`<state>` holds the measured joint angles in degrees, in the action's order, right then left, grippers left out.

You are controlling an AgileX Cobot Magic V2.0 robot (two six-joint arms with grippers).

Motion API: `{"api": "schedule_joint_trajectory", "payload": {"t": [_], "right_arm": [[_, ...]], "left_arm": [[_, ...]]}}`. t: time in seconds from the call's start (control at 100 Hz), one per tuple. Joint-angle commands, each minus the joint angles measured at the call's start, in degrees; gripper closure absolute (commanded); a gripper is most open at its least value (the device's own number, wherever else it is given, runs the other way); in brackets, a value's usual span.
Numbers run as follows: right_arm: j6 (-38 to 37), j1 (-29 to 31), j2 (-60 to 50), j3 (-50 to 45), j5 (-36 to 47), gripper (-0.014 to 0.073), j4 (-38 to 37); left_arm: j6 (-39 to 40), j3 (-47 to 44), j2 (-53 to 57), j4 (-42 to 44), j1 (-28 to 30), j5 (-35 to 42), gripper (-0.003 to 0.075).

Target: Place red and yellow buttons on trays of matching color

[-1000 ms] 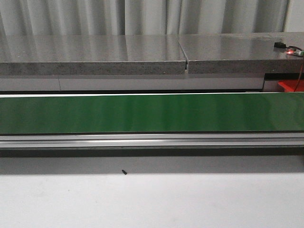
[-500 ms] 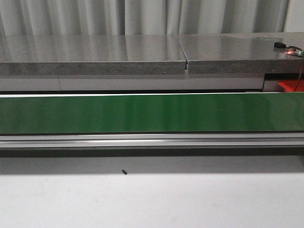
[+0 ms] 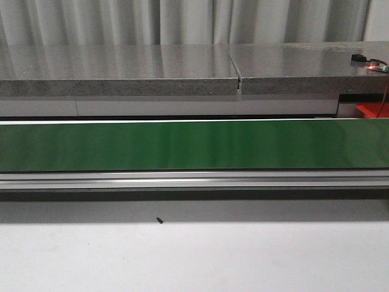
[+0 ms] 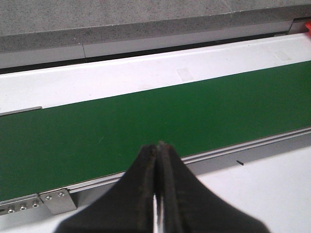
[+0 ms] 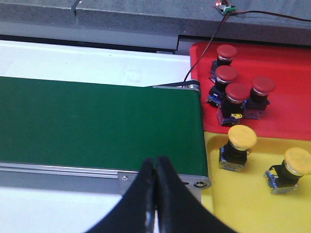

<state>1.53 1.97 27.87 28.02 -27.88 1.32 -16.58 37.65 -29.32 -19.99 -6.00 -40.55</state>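
Observation:
In the right wrist view, several red buttons (image 5: 237, 92) stand on the red tray (image 5: 291, 73), and two yellow buttons (image 5: 241, 137) (image 5: 297, 161) stand on the yellow tray (image 5: 252, 204) beside it. Both trays sit past the end of the green conveyor belt (image 5: 97, 121). My right gripper (image 5: 156, 162) is shut and empty over the belt's near rail. My left gripper (image 4: 156, 148) is shut and empty above the belt (image 4: 146, 126). No button lies on the belt in any view. The front view shows the bare belt (image 3: 194, 145) and a corner of the red tray (image 3: 372, 109); neither gripper appears there.
A grey stone ledge (image 3: 121, 70) runs behind the belt, with a small circuit board with a red light (image 3: 375, 66) and a wire on it. A metal rail (image 3: 194, 179) edges the belt's near side. A small dark speck (image 3: 159, 221) lies on the white table.

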Motion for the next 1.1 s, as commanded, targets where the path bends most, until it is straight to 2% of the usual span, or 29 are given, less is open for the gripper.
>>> {"api": "schedule_joint_trajectory", "payload": {"t": [0.0,0.81,1.01,1.09], "right_arm": [[0.5,0.3,0.1,1.5,4.6,0.0661,0.1],[0.5,0.3,0.1,1.5,4.6,0.0661,0.1],[0.5,0.3,0.1,1.5,4.6,0.0661,0.1],[0.5,0.3,0.1,1.5,4.6,0.0661,0.1]], "left_arm": [[0.2,1.5,-0.2,-1.3,-0.5,3.7,0.0741],[0.2,1.5,-0.2,-1.2,-0.5,3.7,0.0741],[0.2,-0.2,-1.1,4.3,1.5,10.8,0.0741],[4.5,-0.3,-2.2,5.0,4.5,12.4,0.0741]]}}
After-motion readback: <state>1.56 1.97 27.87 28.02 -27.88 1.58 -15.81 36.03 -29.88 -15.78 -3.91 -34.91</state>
